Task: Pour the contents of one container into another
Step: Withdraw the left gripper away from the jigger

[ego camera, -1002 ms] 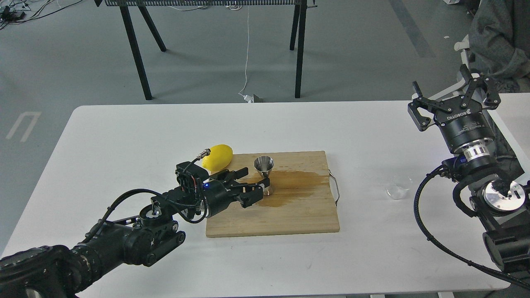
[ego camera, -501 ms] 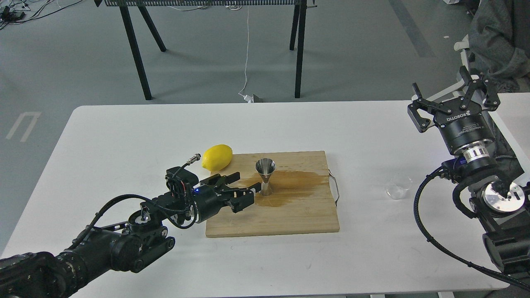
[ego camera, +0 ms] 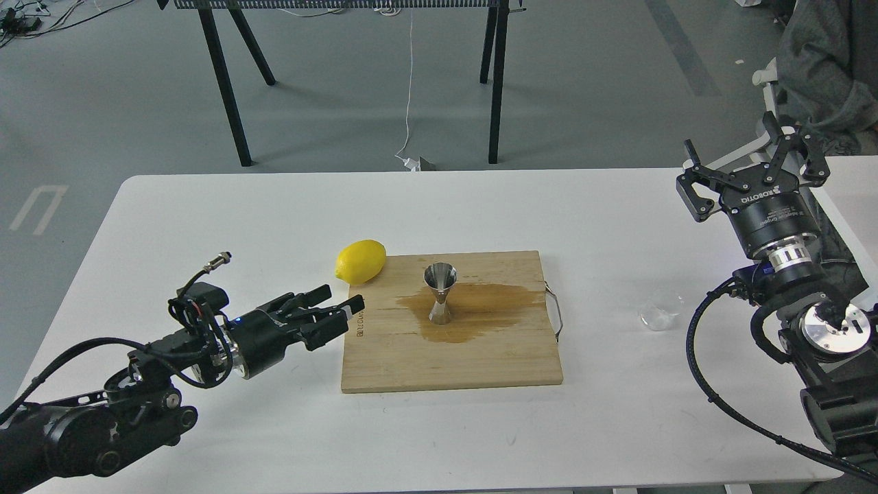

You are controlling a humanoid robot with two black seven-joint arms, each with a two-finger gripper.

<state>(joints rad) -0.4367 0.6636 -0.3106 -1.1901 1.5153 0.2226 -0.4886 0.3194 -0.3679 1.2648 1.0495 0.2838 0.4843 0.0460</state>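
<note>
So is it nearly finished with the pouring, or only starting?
It looks finished. The clear cup sits on the table, apparently empty; the jigger stands upright on the cutting board in a brown spill. Both the left gripper and the right gripper are open, holding nothing. Only cleanup seems left.

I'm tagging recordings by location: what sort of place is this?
Probably a robotics lab or workshop, not a kitchen: a bare grey floor with loose cables, black trestle legs, and a plain white table holding a staged cutting board.
</note>
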